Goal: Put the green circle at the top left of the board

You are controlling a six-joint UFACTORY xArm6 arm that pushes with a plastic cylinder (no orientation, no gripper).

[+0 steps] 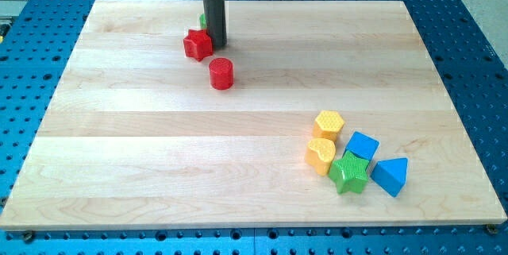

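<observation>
The green circle (202, 20) shows only as a thin green sliver at the left side of the dark rod, near the view's top; the rod hides the rest of it. My tip (215, 46) rests on the board just below that sliver and touches the right side of a red star-shaped block (197, 44). A red cylinder (221, 73) stands a little below and right of the tip, apart from it. The wooden board (159, 128) fills most of the view.
A cluster sits at the view's bottom right: a yellow hexagon (328, 123), a yellow heart (320, 156), a blue block (363, 145), a green star (349, 173) and a blue triangle (390, 175). A blue perforated table surrounds the board.
</observation>
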